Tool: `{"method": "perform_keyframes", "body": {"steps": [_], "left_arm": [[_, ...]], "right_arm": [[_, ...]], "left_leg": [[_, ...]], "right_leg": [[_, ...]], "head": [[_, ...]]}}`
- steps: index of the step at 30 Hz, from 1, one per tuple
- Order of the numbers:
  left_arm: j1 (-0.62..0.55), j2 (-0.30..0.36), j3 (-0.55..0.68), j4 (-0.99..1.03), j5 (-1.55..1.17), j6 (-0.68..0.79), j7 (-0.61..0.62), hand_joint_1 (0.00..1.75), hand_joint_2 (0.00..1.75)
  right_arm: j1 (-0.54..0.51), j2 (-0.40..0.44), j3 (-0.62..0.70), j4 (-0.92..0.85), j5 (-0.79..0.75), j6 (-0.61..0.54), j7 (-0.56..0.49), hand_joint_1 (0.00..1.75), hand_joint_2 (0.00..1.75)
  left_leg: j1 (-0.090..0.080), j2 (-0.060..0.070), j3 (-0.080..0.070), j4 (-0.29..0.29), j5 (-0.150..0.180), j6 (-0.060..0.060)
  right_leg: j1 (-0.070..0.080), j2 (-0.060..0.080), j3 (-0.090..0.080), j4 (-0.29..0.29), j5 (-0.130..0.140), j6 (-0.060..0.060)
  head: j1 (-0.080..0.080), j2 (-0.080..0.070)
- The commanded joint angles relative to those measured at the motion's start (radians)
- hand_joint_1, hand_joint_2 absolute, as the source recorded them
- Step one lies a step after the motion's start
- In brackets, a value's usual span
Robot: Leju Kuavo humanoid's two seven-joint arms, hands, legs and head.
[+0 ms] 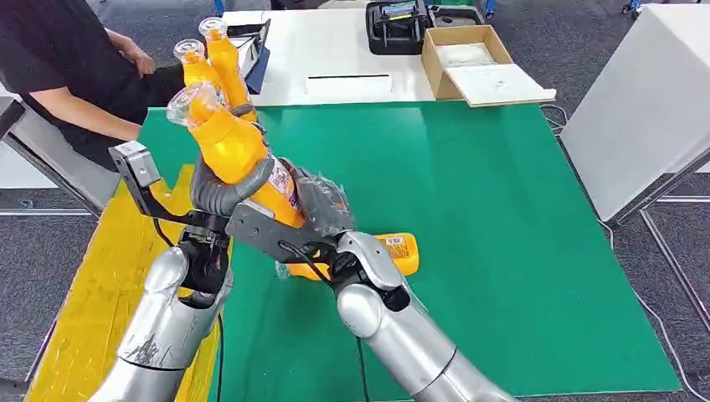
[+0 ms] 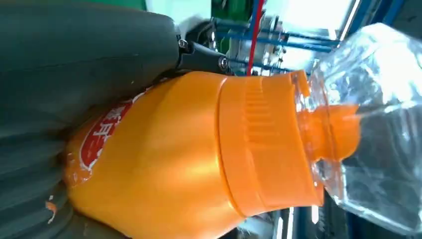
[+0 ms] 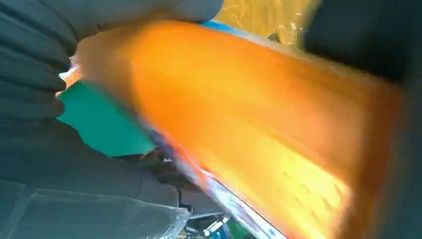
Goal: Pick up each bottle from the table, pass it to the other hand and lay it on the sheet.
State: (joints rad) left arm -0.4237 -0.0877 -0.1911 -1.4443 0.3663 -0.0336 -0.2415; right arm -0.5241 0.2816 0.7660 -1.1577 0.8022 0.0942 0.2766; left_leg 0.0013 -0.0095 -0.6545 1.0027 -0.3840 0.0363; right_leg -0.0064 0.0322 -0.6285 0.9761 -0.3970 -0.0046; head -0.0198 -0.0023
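Note:
An orange bottle point(image 1: 230, 138) with a clear cap is raised and tilted over the left part of the green sheet point(image 1: 469, 193). My left hand point(image 1: 226, 191) wraps its fingers around the bottle's middle. My right hand point(image 1: 322, 205), under a clear plastic cover, touches its lower end. In the left wrist view the bottle point(image 2: 174, 159) lies against my left hand point(image 2: 74, 64). The right wrist view is blurred: the bottle point(image 3: 249, 124) presses against my right hand point(image 3: 35, 74). A second orange bottle point(image 1: 400, 251) lies on the sheet behind my right arm. Two more bottles point(image 1: 198, 67) point(image 1: 226, 54) stand at the sheet's far left corner.
A person point(image 1: 67, 75) in black sits at the far left, near the standing bottles. A yellow strip point(image 1: 92, 293) runs along the sheet's left side. Beyond the sheet, a white table point(image 1: 335, 59) carries a cardboard box point(image 1: 469, 59) and a black case point(image 1: 395, 25). A white panel point(image 1: 636, 100) stands at the right.

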Motion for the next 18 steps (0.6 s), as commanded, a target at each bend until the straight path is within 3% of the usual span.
{"method": "perform_keyframes", "body": {"steps": [1,5,10,14,18], "left_arm": [[-0.034,0.054,0.025,0.054,-0.09,0.025,-0.027,1.75,1.75],[-0.08,0.096,0.05,0.099,-0.13,-0.01,-0.01,1.75,1.75],[-0.088,0.158,0.086,0.143,-0.18,-0.071,0.009,1.75,1.75],[-0.065,0.202,0.083,0.169,-0.46,0.056,-0.048,1.75,1.75],[-0.084,0.243,0.044,0.25,-0.839,0.192,0.031,1.75,1.75]], "right_arm": [[0.092,-0.127,-0.096,-0.156,0.013,0.018,-0.007,0.0,0.0],[0.08,-0.149,-0.12,-0.135,0.021,0.025,-0.015,0.0,0.0],[0.118,-0.185,-0.143,-0.181,0.002,-0.057,-0.116,0.0,0.0],[0.215,-0.22,-0.185,-0.266,0.009,-0.091,-0.146,0.0,0.0],[0.282,-0.251,-0.207,-0.338,0.045,-0.069,-0.142,0.0,0.0]], "left_leg": [[0.0,-0.004,0.006,0.0,-0.002,-0.002],[0.0,-0.002,0.008,0.0,-0.002,-0.003],[0.0,-0.001,0.004,0.0,-0.001,-0.002],[0.0,-0.001,0.007,-0.002,-0.001,-0.002],[0.0,-0.002,0.005,-0.001,-0.001,-0.001]], "right_leg": [[0.001,-0.008,0.008,-0.001,-0.003,0.0],[0.0,-0.006,0.01,0.0,-0.003,0.0],[0.001,-0.004,0.005,0.0,-0.001,-0.001],[0.001,-0.004,0.007,-0.002,-0.002,0.0],[0.0,-0.004,0.006,-0.001,-0.002,0.0]], "head": [[0.0,0.0],[0.0,0.0],[0.0,0.0],[0.0,0.0],[0.0,0.0]]}}
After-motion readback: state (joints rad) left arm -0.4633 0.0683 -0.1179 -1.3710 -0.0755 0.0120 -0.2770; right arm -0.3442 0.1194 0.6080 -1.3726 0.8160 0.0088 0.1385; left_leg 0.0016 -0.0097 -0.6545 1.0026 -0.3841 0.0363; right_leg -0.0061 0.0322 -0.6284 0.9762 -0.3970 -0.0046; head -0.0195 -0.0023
